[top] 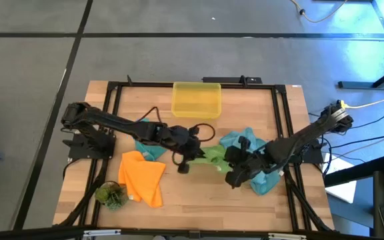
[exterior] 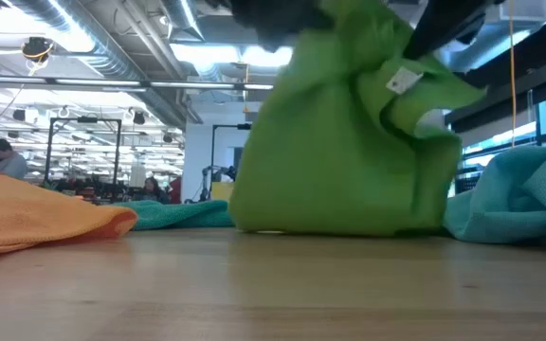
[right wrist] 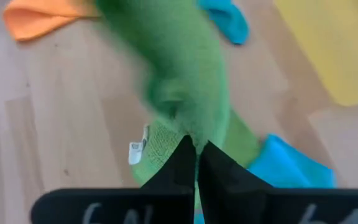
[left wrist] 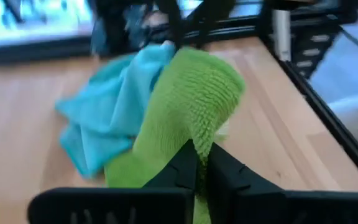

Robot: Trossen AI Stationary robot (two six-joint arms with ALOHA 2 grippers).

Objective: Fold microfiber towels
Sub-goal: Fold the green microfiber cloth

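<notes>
- High view: the green towel [top: 213, 157] is seen stretched between the two grippers over the middle of the wooden table [top: 199, 200].
- One end of it is pinched by the left gripper [top: 191, 157], whose jaws are pressed onto the cloth.
- The other end is pinched by the right gripper [top: 235, 175], jaws closed on the fabric.
- The orange towel [top: 144, 177] is laid crumpled to the left, near the plant tuft [top: 111, 195].
- One teal towel [top: 255, 157] is bunched under the right arm; another [top: 149, 149] is seen beneath the left arm.
- The yellow bin [top: 196, 100] is placed at the table's far edge.
</notes>
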